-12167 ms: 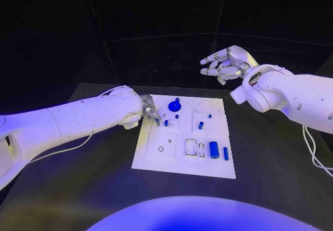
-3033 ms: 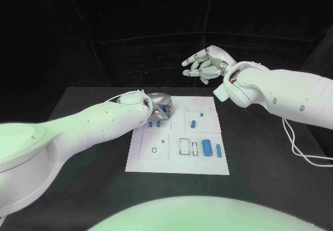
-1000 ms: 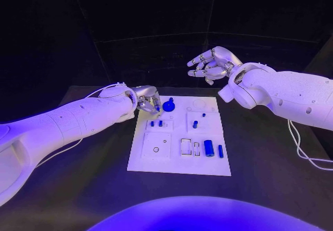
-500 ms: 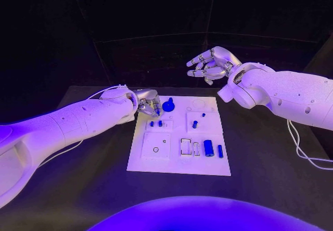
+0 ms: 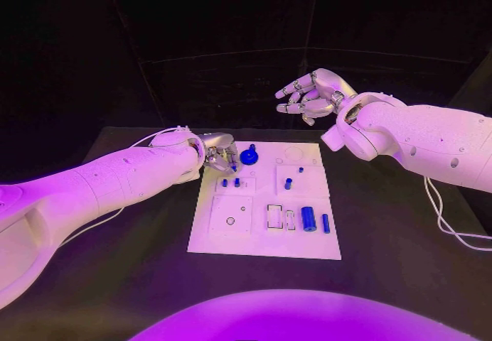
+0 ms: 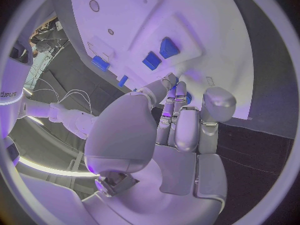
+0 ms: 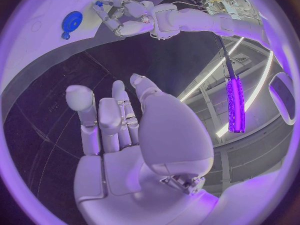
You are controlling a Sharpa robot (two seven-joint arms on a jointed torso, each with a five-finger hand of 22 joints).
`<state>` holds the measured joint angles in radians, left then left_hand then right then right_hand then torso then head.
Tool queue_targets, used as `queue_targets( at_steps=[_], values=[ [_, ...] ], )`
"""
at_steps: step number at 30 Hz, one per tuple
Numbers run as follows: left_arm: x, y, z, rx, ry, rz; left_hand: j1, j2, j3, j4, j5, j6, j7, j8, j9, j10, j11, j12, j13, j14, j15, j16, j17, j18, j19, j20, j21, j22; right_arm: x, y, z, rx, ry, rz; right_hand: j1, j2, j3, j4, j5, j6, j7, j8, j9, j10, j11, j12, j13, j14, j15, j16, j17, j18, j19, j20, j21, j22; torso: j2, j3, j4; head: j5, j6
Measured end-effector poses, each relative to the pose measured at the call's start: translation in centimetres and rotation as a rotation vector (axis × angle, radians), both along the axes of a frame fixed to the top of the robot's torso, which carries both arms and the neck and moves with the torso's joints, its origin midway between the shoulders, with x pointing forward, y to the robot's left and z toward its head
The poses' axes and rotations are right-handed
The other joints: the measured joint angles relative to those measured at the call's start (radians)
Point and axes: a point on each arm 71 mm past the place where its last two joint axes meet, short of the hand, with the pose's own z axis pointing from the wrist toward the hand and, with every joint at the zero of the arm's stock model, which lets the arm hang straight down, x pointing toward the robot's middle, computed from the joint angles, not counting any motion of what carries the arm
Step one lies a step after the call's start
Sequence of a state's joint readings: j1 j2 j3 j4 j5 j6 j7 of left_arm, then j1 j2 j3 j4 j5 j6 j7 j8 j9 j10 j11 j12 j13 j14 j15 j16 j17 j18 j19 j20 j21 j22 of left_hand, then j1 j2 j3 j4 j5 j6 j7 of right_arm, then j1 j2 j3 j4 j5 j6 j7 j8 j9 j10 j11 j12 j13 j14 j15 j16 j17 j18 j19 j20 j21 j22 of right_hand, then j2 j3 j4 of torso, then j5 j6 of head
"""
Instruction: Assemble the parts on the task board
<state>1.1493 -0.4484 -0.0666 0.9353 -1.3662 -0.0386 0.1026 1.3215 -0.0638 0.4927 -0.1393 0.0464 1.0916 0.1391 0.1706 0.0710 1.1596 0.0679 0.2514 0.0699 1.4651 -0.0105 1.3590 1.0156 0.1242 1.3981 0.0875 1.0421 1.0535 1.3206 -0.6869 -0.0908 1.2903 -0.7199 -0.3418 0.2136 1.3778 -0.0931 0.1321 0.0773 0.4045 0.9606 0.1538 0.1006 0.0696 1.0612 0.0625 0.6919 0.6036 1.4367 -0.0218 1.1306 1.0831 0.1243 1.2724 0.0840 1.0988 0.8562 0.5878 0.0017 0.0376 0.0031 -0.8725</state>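
Note:
The white task board (image 5: pixel 261 241) lies mid-table. A blue round knob (image 5: pixel 249 156) stands at its far left corner. My left hand (image 5: pixel 217 153) hangs just left of that knob, fingers drawn together against the thumb. In the left wrist view a small blue part (image 6: pixel 187 98) peeks out between the fingertips (image 6: pixel 174 92), mostly hidden. Two blue pegs (image 5: pixel 231 182) stand just nearer on the board. My right hand (image 5: pixel 311 92) is raised beyond the board's far edge, fingers spread, holding nothing. The right wrist view looks down on the left hand (image 7: pixel 125 17) and knob (image 7: pixel 72 21).
A thick blue cylinder (image 5: pixel 308 218) and a slim blue bar (image 5: pixel 326 223) lie at the board's near right, beside empty rectangular slots (image 5: pixel 276 217). Two more small pegs (image 5: pixel 288 183) stand right of centre. A white cable (image 5: pixel 446 220) trails over the table at right.
Over the last second both hands have stayed almost still. Three seconds ago the left hand hung over the knob's spot; it now sits left of the knob, which shows fully.

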Motion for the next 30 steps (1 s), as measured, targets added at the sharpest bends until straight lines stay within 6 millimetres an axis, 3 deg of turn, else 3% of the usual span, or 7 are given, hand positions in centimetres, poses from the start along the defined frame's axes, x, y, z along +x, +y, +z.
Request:
queue_targets(
  at_steps=[25, 30],
  values=[
    [0.45, -0.39, -0.40, 0.025, 0.023, 0.025, 0.001, -0.001, -0.003, 0.003, 0.000, 0.000, 0.000, -0.001, -0.001, 0.000, 0.000, -0.009, 0.000, -0.004, -0.004, -0.008, -0.012, 0.000, 0.000, 0.000, 0.000, -0.004, -0.01, 0.09, -0.01, 0.001, 0.002, 0.003, 0.000, 0.000, 0.000, 0.000, 0.000, 0.000, 0.000, 0.000, 0.000, 0.000, 0.000, 0.000, 0.000, 0.000, 0.000, 0.000, 0.000, 0.000, 0.000, 0.000, 0.000, 0.000, 0.000, 0.0003, 0.0000, -0.002, 0.000],
    [0.39, -0.47, -0.51, 0.027, 0.027, 0.025, -0.004, -0.005, -0.005, 0.005, 0.000, -0.002, 0.002, -0.015, -0.001, 0.000, 0.000, -0.021, -0.002, -0.004, -0.004, -0.008, -0.008, 0.000, 0.000, 0.000, 0.000, 0.000, -0.01, 0.08, -0.02, 0.002, 0.003, 0.003, 0.000, 0.000, 0.000, 0.000, 0.000, 0.000, 0.000, 0.000, 0.000, 0.000, 0.000, 0.000, 0.000, 0.000, 0.000, 0.000, 0.000, 0.000, 0.000, 0.000, 0.000, 0.000, 0.000, 0.0003, 0.0000, -0.002, 0.000]
  ],
)
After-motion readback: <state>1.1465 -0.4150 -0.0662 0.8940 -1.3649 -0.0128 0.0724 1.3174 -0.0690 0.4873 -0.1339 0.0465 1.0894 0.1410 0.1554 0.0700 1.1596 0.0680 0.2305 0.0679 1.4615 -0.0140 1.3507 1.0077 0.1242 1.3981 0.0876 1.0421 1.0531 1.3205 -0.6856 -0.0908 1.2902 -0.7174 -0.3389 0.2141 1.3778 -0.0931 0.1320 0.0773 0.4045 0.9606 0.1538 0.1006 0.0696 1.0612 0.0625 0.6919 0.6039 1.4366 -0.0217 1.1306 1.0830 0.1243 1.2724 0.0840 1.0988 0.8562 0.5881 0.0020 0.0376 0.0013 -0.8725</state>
